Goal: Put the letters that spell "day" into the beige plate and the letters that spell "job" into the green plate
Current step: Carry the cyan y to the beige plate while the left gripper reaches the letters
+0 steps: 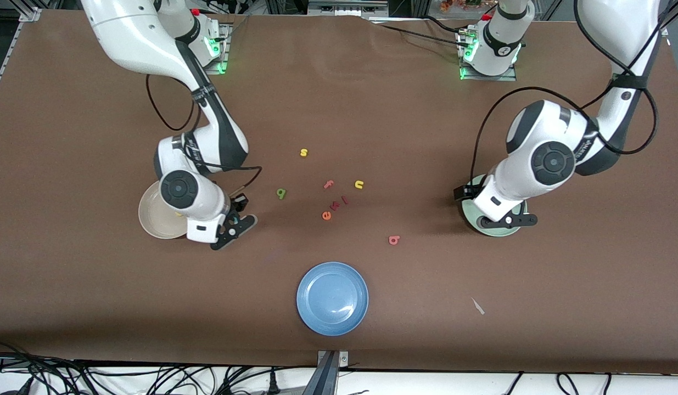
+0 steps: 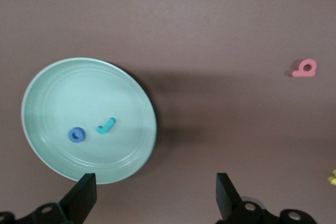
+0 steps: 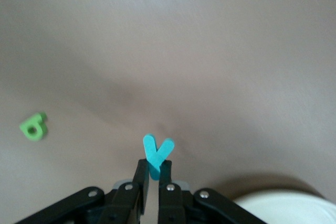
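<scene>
Pinching the teal y (image 3: 156, 156) between closed fingers, the right gripper (image 1: 235, 224) hangs beside the beige plate's (image 1: 152, 216) rim. Left gripper (image 1: 509, 220), spread wide and empty, hovers over the green plate (image 2: 63, 85) holding teal j (image 2: 106, 126) and blue o (image 2: 76, 135); salmon b (image 1: 393, 240) lies on open table.

Resting on the brown table (image 1: 371, 99): a blue plate (image 1: 332, 298) close to the edge nearest the front camera, about midway along it. Scattered at mid-table, well clear of every edge: a yellow s (image 1: 303, 152), a pink f (image 1: 328, 185), a yellow u (image 1: 359, 185), an orange e (image 1: 326, 215), two small red letters (image 1: 339, 203) beside the e.
</scene>
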`<state>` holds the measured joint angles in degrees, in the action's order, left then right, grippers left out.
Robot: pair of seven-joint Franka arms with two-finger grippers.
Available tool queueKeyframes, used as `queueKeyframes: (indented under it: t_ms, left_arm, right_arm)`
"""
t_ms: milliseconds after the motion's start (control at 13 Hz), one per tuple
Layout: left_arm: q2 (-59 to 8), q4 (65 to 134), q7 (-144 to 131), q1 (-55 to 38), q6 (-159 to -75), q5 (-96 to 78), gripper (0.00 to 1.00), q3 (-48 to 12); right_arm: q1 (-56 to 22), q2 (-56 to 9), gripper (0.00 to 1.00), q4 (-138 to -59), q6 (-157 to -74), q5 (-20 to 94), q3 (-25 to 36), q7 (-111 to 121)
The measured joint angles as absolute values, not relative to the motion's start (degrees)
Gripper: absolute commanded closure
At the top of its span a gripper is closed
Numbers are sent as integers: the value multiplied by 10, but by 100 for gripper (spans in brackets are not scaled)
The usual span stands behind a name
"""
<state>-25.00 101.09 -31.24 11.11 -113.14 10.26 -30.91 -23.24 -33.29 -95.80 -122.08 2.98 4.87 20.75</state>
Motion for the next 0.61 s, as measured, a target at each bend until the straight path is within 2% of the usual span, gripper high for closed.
queueKeyframes:
  t_ms: [614]
  left_arm:
    - [-319, 949, -537, 69, -1133, 103, 0, -308]
  right_arm:
    - [-230, -212, 100, -1112, -1220, 30, 144, 305]
